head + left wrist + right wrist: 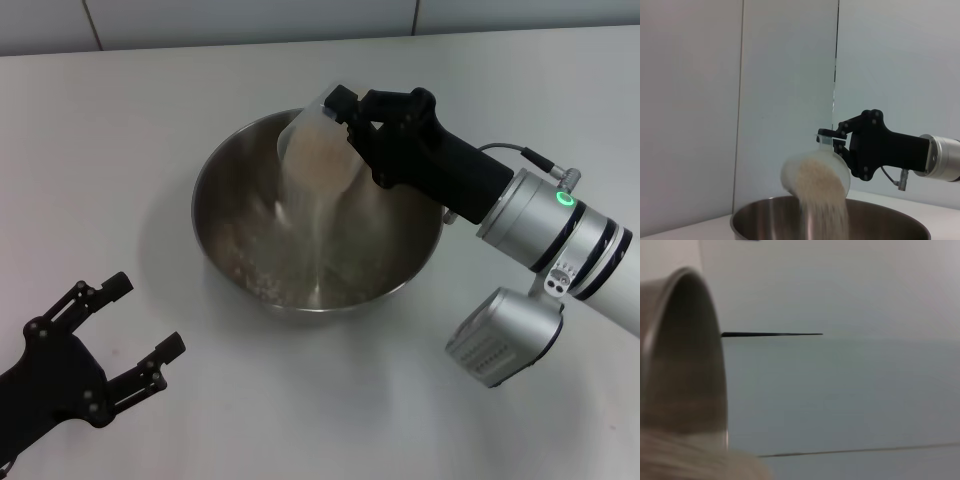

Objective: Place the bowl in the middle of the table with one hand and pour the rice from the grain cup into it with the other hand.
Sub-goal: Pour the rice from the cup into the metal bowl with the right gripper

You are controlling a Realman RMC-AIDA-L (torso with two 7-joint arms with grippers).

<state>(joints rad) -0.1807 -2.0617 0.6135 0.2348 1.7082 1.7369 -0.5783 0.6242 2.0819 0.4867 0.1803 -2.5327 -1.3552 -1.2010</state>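
The right claw is clamped on the grain cup, holding it tipped mouth-down over the far side of the bowl, so the rice streams out and gathers on the bowl's floor. The bowl sits mid-bench, and the left claw, fingers spread and holding nothing, hovers near its front left.

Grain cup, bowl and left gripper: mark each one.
grain cup (pixel 318 140): head view, tilted side wall.
bowl (pixel 215 170): head view, left rim.
left gripper (pixel 145 325): head view, midway between its spread fingertips.
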